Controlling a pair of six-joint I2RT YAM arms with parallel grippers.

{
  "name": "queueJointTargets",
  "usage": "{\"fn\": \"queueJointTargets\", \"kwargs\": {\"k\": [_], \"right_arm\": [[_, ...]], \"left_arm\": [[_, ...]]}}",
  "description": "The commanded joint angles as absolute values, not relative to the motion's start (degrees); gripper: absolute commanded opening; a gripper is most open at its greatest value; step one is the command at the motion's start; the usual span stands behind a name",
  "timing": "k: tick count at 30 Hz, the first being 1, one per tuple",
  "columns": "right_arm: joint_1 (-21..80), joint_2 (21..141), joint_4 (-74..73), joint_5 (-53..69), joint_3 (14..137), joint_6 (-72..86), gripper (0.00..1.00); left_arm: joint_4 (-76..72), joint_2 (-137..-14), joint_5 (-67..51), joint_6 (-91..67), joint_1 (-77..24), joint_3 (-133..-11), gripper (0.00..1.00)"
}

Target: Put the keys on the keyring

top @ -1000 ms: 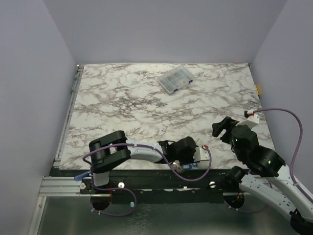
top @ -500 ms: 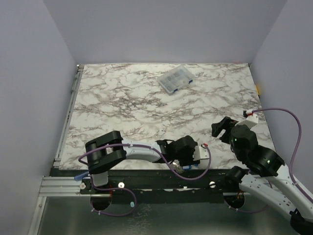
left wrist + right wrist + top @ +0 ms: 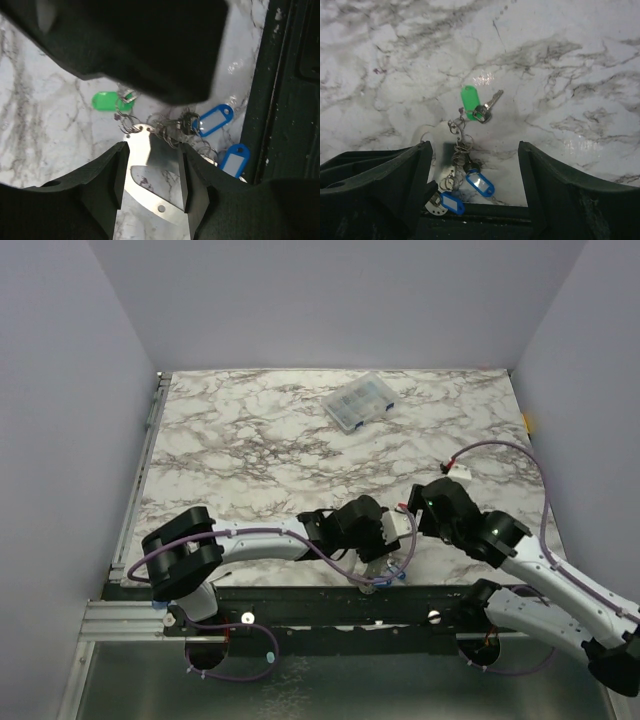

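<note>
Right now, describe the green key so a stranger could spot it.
On the marble table, at the near edge between the arms, lies a tangle of rings and keys. The green key sits farthest from that edge; the other tags are blue.

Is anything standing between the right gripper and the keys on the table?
Nothing visible does. The keys lie on the marble table straight ahead of the open right gripper, with no object between them.
</note>
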State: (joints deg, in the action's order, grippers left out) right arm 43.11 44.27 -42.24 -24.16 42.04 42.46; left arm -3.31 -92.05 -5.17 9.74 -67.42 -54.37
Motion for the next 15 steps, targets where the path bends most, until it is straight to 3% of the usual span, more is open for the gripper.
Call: {"fn": "queueJointTargets", "kwargs": {"k": [1,15], "right_arm": [[43.2,50.78,-49.05,-18.79,43.6,49.7,0.79],[43.18,43.36,-51.18,-30.66,44.2,53.53,0.82]], "left_arm": [[-1.29,-94.47,-8.89,6.61,-69.49,-52.28,0.5],[-4.13,-100.81,-6.18,1.65,-74.07,-54.48,0.47]]}}
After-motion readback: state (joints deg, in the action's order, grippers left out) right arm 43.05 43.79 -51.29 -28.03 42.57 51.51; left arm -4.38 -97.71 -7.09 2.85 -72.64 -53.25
